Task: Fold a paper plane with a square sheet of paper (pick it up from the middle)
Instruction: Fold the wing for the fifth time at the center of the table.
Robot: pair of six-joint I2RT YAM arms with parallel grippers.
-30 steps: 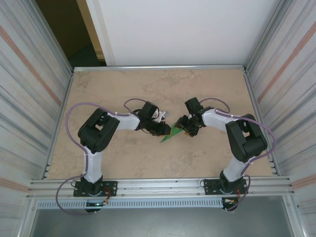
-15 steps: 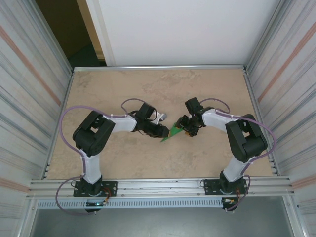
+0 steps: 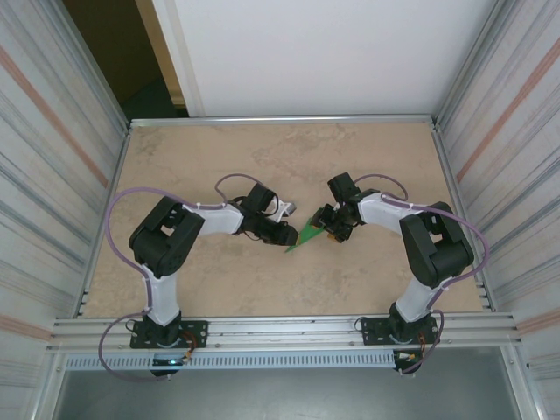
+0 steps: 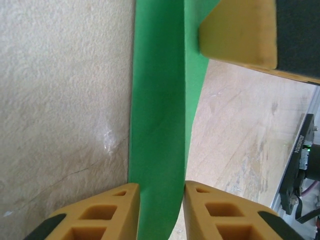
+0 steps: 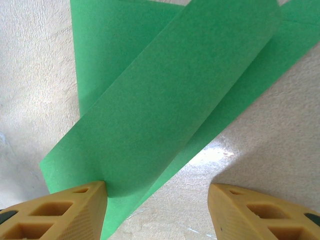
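Folded green paper (image 3: 305, 237): lies at the middle of the table (image 3: 210, 149), between the two grippers. From above it is a narrow wedge with its sharp tip pointing near and left.
Left gripper (image 3: 290, 234): reaches in from the left and meets the paper's left side.
Left fingers (image 4: 100, 215): set a little apart. A long green strip runs through the gap and fills it from one finger to the other. I cannot tell whether they pinch it or only straddle it.
Right gripper (image 3: 325, 229): comes in from the right, at the paper's far right end.
Right fingers (image 5: 65, 212): stand well apart with bare table between them, clamping nothing. One finger touches the edge of a flap.
Paper layers: in the right wrist view a broad flap slants across a lower layer.
Far end of strip: in the left wrist view a yellow fingertip (image 4: 240, 30) of the right gripper sits over it.
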